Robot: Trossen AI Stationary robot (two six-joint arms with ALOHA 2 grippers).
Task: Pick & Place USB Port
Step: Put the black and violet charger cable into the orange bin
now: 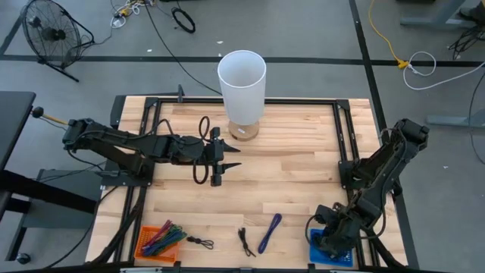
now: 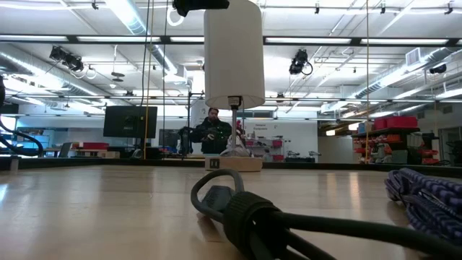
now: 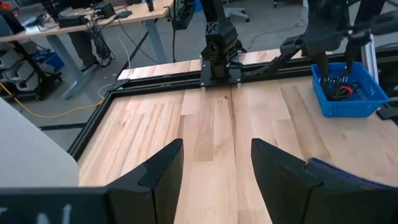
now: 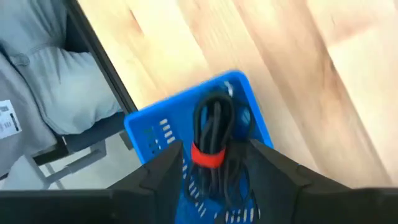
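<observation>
Across the wooden desk [image 1: 303, 167], we saw the right pincer [image 4: 214, 163] spread apart directly above a black coiled cable [image 4: 214, 134], its length running between the fingers, inside the blue bin [image 4: 149, 130] at the right front corner.

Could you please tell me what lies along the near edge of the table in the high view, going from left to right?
Orange bin of coloured cables → small black cable → second black cable → purple cable → blue bin, with the right gripper over it.

A bundled cable [image 4: 212, 140] lies in the basket [image 4: 149, 130] at the table's [image 1: 303, 152] front right, apparently loose.
</observation>
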